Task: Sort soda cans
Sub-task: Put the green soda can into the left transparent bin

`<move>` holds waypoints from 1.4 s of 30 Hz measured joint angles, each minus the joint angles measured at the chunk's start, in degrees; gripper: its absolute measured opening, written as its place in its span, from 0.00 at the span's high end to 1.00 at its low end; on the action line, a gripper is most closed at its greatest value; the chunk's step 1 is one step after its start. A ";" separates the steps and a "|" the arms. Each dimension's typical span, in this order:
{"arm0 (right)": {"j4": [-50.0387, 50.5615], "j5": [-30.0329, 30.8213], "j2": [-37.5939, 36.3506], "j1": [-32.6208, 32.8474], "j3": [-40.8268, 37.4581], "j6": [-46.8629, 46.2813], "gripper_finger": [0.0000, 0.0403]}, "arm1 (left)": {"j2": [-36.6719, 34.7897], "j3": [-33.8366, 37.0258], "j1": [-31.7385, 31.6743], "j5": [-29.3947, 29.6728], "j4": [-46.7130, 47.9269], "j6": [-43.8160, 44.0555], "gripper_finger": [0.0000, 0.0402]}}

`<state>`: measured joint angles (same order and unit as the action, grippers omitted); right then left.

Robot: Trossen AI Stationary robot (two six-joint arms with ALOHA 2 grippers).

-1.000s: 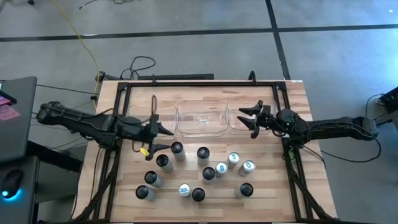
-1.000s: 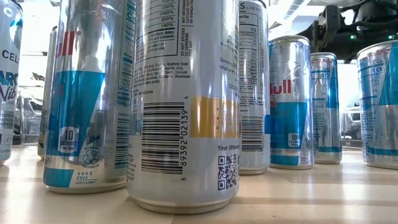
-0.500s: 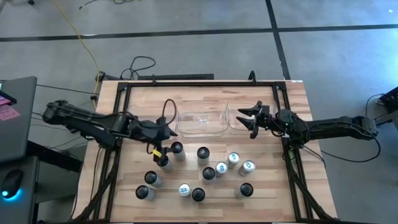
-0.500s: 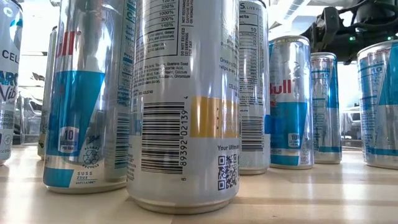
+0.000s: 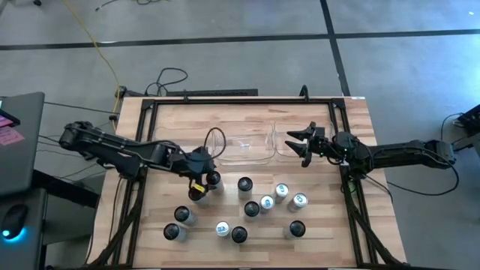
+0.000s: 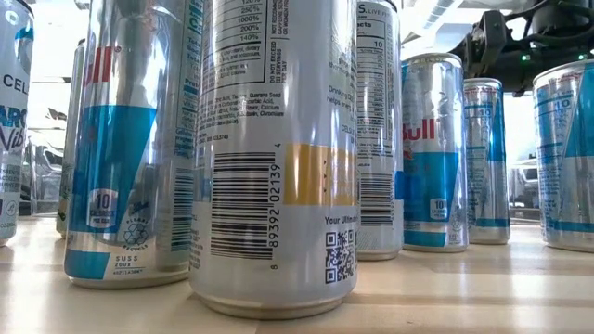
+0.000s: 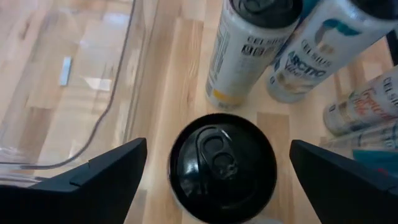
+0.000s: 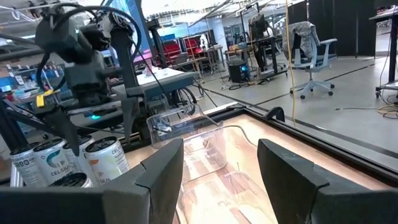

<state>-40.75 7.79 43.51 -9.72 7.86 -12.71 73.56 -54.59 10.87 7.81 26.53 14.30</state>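
Observation:
Several soda cans stand upright on the wooden table [image 5: 330, 225], some with dark tops, some with light ones. My left gripper [image 5: 208, 173] slants down over the far left of the cluster, open. In the left wrist view its fingers [image 7: 106, 180] stand on either side of a black-topped can [image 7: 222, 163], apart from it; this is the can [image 5: 214, 178] next to the left bin. My right gripper [image 5: 301, 143] hovers level and open at the right clear bin [image 5: 289, 154], nothing between its fingers [image 8: 163, 174].
Three clear plastic bins [image 5: 241, 144] sit side by side at the table's far middle. Two Celsius cans [image 7: 249, 50] stand just beyond the black-topped one. A black frame [image 5: 352, 187] runs along the table's edges. In the low view a row of cans [image 6: 274, 158] fills the picture.
My left gripper has moved toward the table's right edge and down, from beside the left bin to the far-left cans, and has tipped more steeply downward. The cans and my right gripper have kept still.

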 joint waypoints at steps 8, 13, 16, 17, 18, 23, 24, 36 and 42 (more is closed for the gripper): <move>0.20 -0.01 0.00 0.00 0.00 -0.07 0.43 | 0.69 0.00 0.00 0.00 0.67 -2.66 0.02; 0.26 -0.26 0.00 0.00 0.00 0.07 0.43 | 1.04 0.00 0.00 -0.04 1.60 -2.55 0.08; 0.28 -0.30 0.00 0.00 0.00 0.09 0.43 | 1.69 0.09 0.00 -0.06 1.59 -2.62 0.13; 0.28 -0.31 0.00 0.00 0.00 0.09 0.43 | 2.02 0.09 0.00 -0.04 1.45 -2.64 0.15; 0.28 -0.31 0.00 0.00 0.00 0.09 0.43 | 2.45 0.09 0.00 -0.05 0.95 -2.68 0.17; 0.63 -0.33 -0.02 0.00 0.00 0.13 0.43 | 3.33 0.07 -0.07 0.20 0.27 -4.30 0.22; 0.64 -0.35 0.00 0.00 0.00 0.19 0.43 | 3.33 0.07 -0.07 0.28 0.06 -4.51 0.23; 1.46 -0.37 0.00 -0.02 0.00 0.49 0.43 | 3.33 -3.46 -0.24 1.64 3.19 -4.02 0.36; 1.49 -0.37 -0.02 -0.03 0.00 -0.79 0.43 | 3.33 -11.37 -0.28 5.41 11.87 -3.03 0.36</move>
<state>-39.27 7.42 43.48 -9.74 7.86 -13.50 76.88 -65.96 10.59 13.22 38.40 11.28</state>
